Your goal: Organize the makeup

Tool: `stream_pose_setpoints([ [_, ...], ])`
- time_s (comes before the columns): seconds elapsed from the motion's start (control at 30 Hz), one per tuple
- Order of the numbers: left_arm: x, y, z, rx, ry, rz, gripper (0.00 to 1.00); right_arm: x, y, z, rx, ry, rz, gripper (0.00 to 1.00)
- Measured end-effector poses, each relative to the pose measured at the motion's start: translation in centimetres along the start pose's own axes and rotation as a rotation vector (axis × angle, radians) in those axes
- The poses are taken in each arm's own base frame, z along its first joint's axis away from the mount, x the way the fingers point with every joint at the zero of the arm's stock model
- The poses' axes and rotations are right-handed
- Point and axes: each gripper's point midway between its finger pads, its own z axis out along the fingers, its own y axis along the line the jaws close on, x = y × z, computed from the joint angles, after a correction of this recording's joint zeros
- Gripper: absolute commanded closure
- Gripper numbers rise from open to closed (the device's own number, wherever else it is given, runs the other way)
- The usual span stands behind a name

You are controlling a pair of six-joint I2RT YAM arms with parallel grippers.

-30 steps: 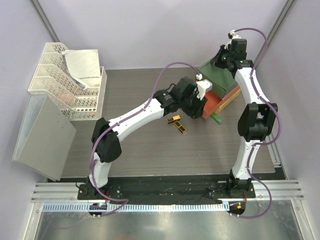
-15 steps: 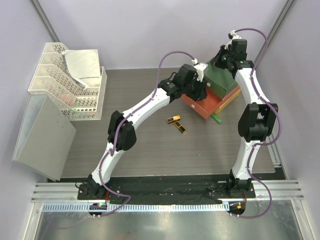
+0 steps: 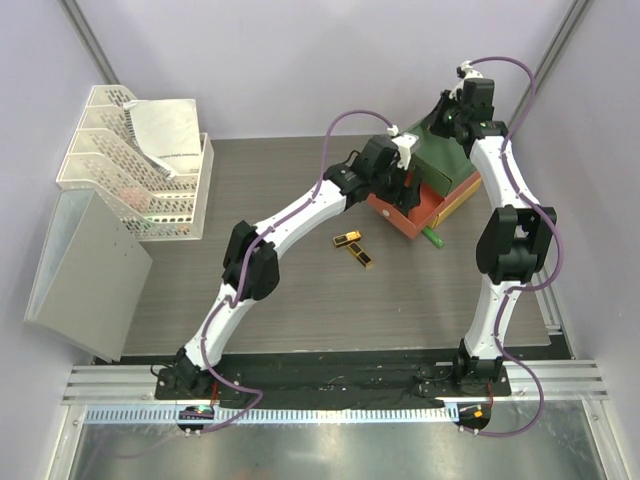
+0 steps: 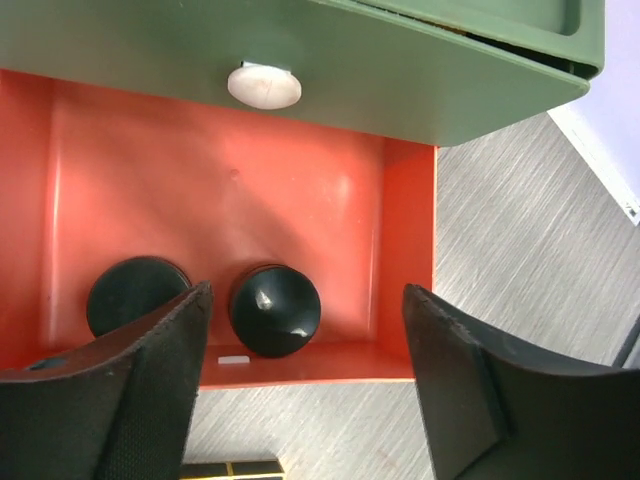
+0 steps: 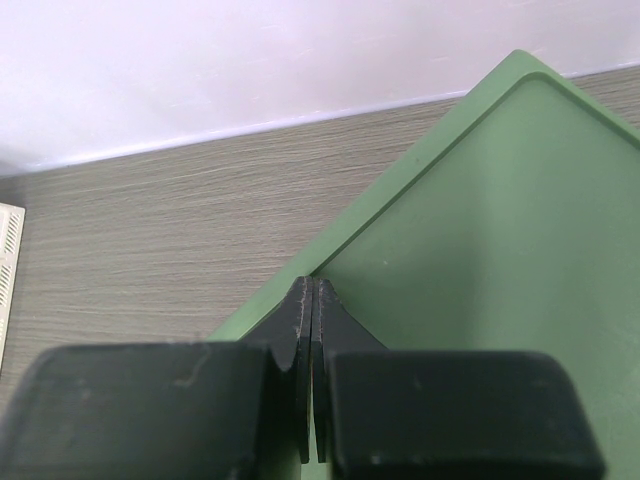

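The orange drawer of the stacked box stands pulled open, with two black round compacts lying in it. My left gripper is open and empty, hovering over the drawer's front edge. Two black-gold sticks lie on the table in front of the box; one shows at the bottom of the left wrist view. A green tube lies by the box's near right side. My right gripper is shut, its tips on the green box top. The orange tube and peach bottle are out of view.
The green top drawer with a white knob is closed above the orange one. White mesh file trays and a grey panel stand at the left. The back wall is just behind the box.
My left arm has stretched farther back and right, from beside the sticks to over the open orange drawer. The right arm and the sticks have not moved.
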Motion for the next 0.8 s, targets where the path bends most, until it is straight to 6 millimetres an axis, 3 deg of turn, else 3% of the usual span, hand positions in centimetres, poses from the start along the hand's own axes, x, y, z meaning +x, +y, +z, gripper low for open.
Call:
stream_pose_setpoints([
  [0.03,0.0,0.0,0.0,0.0,-0.001,-0.001,0.38,0.0,0.0,0.0,0.0,-0.001,0.0,0.99],
  [0.07,-0.1,0.0,0.0,0.0,-0.002,-0.001,0.57,0.0,0.0,0.0,0.0,-0.001,0.0,0.99],
  [0.13,-0.2,0.0,-0.1,0.0,-0.005,-0.005,0.79,0.0,0.0,0.0,0.0,-0.001,0.0,0.99],
  [0.17,-0.4,0.0,-0.3,0.002,-0.01,-0.016,0.99,0.0,0.0,0.0,0.0,-0.001,0.0,0.99],
  [0.33,-0.1,0.2,-3.2,0.033,-0.003,-0.109,1.0,-0.1,0.0,-0.1,-0.001,-0.004,-0.001,0.99],
  [0.47,0.1,3.2,-6.6,0.043,-0.025,-0.241,1.0,-0.1,0.0,-0.1,-0.001,-0.005,-0.002,0.99],
  [0.57,2.2,5.9,-8.6,0.038,-0.017,-0.358,1.0,-0.1,0.1,-0.2,-0.001,-0.006,-0.002,0.99],
  [0.67,5.2,8.0,-8.4,0.052,0.009,-0.479,1.0,-0.1,0.1,-0.2,-0.001,-0.007,-0.002,0.99],
  [0.73,7.5,8.2,-7.7,0.073,0.05,-0.561,1.0,-0.1,0.1,-0.2,-0.001,-0.007,-0.002,0.99],
  [0.8,8.7,8.0,-6.9,0.101,0.076,-0.61,1.0,-0.2,0.1,-0.2,-0.001,-0.007,-0.002,0.99],
])
